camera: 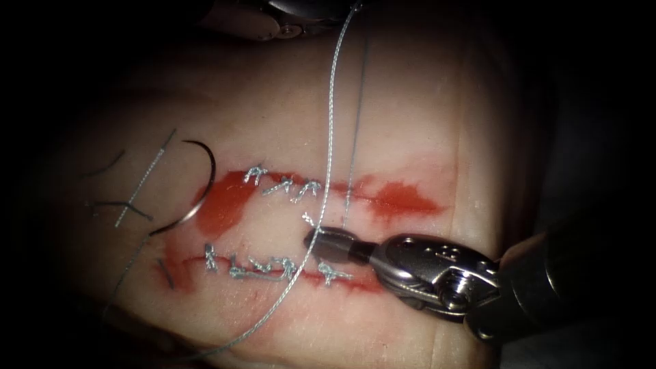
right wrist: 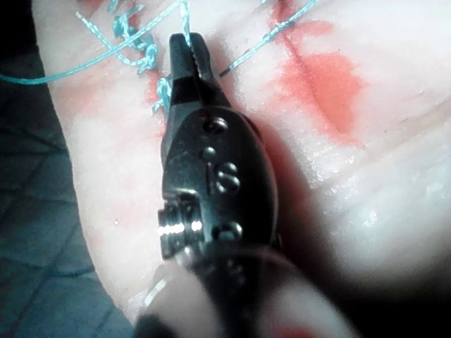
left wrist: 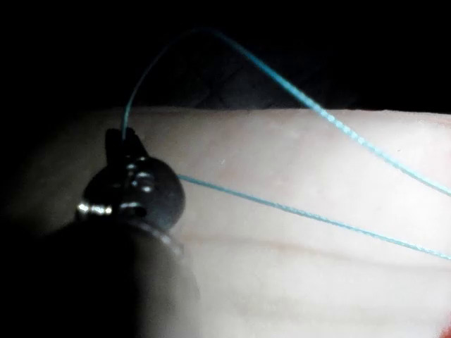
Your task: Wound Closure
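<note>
The right tool [camera: 321,240] has its jaws clamped on the thread [camera: 329,130]; the needle [camera: 198,188] lies free on the tissue [camera: 273,102] at its 9 o'clock. The left tool [left wrist: 123,144] has its jaws clamped on the thread too.

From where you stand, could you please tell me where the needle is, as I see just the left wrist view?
Observer: The needle lies on the tissue, left of the stitches, held by neither tool.
Operator: Thanks; what does the right tool hold?
Observer: It is shut on the thread beside the stitches.
Operator: And the thread of my left tool?
Observer: From that tool it runs down across both stitch rows.
</note>
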Robot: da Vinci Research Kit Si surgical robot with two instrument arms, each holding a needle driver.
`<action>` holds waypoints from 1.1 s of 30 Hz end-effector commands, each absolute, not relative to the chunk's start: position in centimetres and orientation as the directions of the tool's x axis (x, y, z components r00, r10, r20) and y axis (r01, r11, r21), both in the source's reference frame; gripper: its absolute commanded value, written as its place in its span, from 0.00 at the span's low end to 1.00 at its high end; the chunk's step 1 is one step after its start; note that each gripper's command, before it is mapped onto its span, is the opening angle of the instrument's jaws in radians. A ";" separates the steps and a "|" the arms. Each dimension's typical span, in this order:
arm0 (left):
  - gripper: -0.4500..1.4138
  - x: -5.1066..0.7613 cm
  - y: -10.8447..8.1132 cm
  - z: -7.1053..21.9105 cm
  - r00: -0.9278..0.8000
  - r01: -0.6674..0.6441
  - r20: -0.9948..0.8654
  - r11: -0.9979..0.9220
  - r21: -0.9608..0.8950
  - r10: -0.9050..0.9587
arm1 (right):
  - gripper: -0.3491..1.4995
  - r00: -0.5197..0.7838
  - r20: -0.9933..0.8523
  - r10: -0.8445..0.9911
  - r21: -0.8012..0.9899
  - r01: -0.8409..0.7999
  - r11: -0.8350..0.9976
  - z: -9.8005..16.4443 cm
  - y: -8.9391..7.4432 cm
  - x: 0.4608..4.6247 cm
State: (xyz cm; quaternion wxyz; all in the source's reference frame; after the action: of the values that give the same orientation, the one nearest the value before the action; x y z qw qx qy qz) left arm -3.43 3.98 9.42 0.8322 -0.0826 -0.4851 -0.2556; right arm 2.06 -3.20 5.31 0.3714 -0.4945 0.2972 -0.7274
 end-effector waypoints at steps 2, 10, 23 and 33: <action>0.00 -3.50 4.1 9.5 0.399 0.512 0.849 0.852 0.107 -0.346 | 0.00 -0.245 0.490 -0.836 -0.807 0.234 -0.542 5.3 -3.3 2.16; 0.00 -3.55 4.1 9.5 0.396 0.519 0.847 0.847 0.111 -0.354 | 0.00 -0.293 0.453 -0.842 -0.825 0.220 -0.520 5.4 -3.4 2.18; 0.00 -3.51 4.2 9.5 0.381 0.533 0.843 0.835 0.135 -0.380 | 0.00 -0.350 0.420 -0.838 -0.848 0.178 -0.499 5.4 -3.5 2.24; 0.00 -3.49 4.2 9.5 0.353 0.537 0.839 0.824 0.182 -0.415 | 0.00 -0.321 0.415 -0.851 -0.846 0.209 -0.491 5.3 -3.4 2.22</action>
State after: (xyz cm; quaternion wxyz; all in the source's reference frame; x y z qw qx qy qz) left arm -3.45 4.07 9.49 0.8173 -0.0520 -0.4925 -0.2946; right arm 2.15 -3.43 5.31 0.3651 -0.4561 0.3506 -0.7320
